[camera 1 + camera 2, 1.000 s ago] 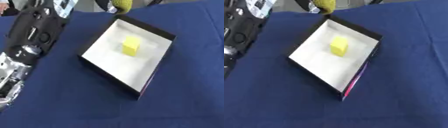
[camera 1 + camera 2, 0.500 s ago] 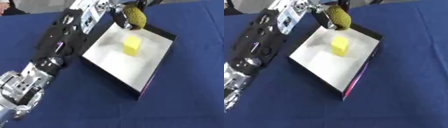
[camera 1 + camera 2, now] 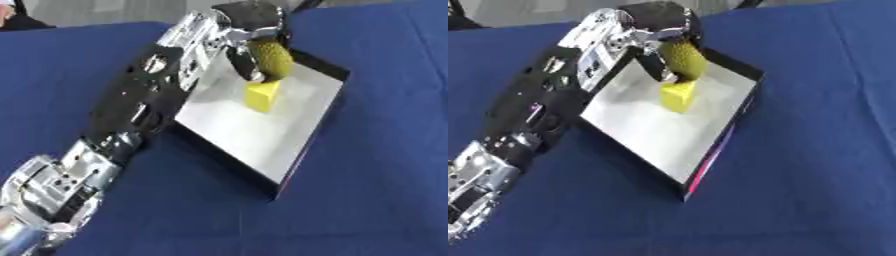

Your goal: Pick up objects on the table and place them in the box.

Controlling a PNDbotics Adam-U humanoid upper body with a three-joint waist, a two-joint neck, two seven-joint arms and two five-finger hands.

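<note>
My left hand [image 3: 249,31] reaches in from the lower left over the far end of the box [image 3: 302,135], a shallow black-walled tray with a white floor. Its fingers are curled round a yellow-green textured object [image 3: 270,59], held above the box floor. Just below that object a yellow block [image 3: 262,96] stands on the white floor, and the two look very close or touching. My right hand shows in neither view.
A blue cloth [image 3: 376,175] covers the table all around the box. My left forearm [image 3: 140,115] lies across the box's left wall and hides it. A pale strip of floor [image 3: 105,7] runs beyond the table's far edge.
My left arm has stretched further in from the lower left, carrying the yellow-green object from the box's far corner down to just above the yellow block. The view has not shifted.
</note>
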